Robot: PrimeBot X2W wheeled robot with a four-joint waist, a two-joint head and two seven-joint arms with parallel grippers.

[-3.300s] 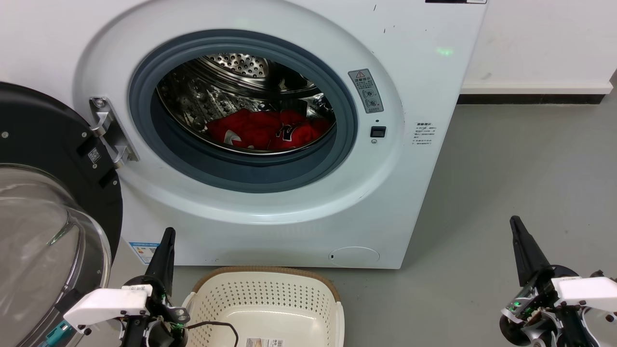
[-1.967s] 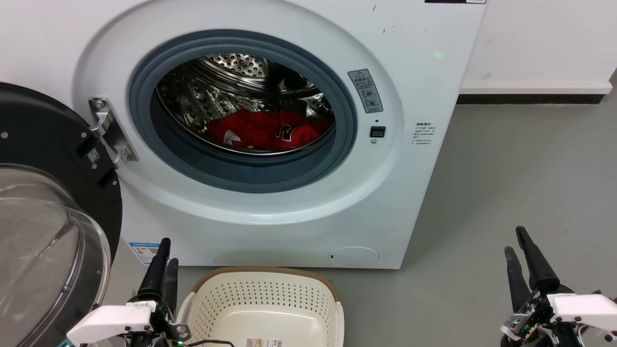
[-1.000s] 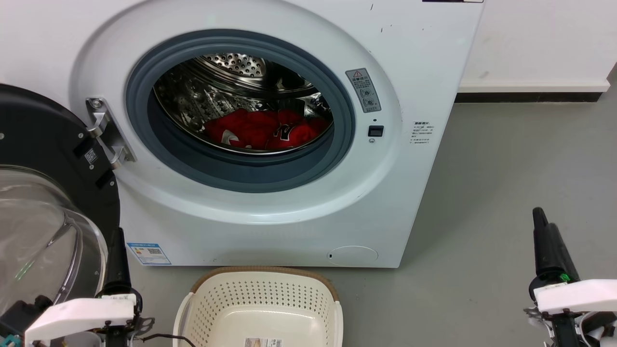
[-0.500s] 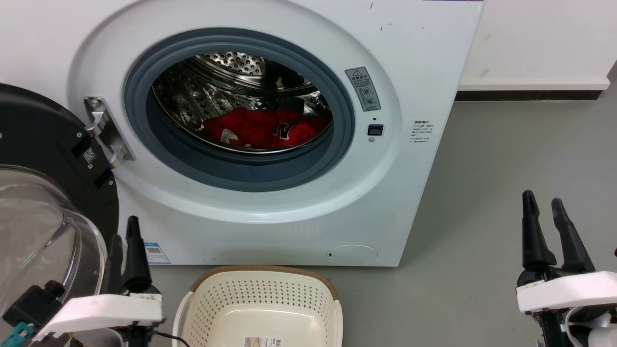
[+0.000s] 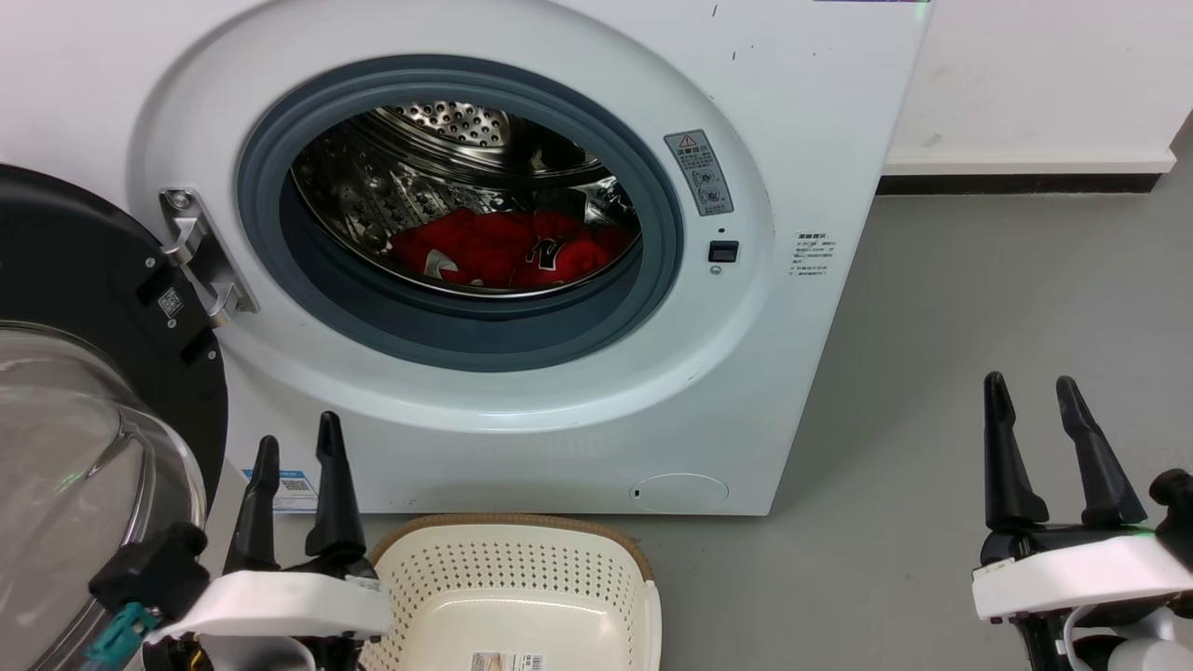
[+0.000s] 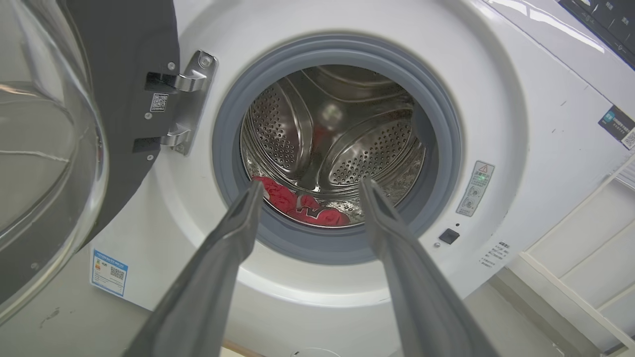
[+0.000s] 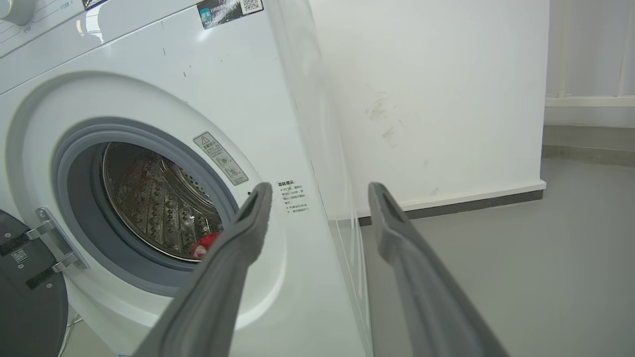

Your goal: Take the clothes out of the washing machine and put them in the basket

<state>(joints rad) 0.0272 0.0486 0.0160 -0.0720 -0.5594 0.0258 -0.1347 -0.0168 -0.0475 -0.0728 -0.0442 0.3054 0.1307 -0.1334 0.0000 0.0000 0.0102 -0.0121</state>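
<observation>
head / washing machine [image 5: 820,140]: white front-loader, far centre; door [image 5: 84,270] swung open at left.
head / clothes [image 5: 494,247]: red heap low in the drum [image 5: 438,158], some black-and-white lettering showing.
head / basket [image 5: 508,520]: on the floor [image 5: 979,308], near centre, just in front of the machine; paper label [image 5: 508,662] on its base.
head / left gripper [image 5: 297,431]: near left, just left of the basket; spread, nothing between the tips.
head / right gripper [image 5: 1030,382]: near right over the floor, well apart from the machine; spread, nothing held.
left wrist / left fingers [image 6: 238,233]: apart, pointing at the porthole; grey ring [image 6: 223,148] around the drum.
left wrist / clothes: red, at the drum bottom, seen between the two tips, not touched.
right wrist / right fingers [image 7: 233,258]: apart; one over the machine front, the other over the floor below a white wall [image 7: 436,99].
right wrist / clothes: small red patch low in the drum, far from the tips.
</observation>
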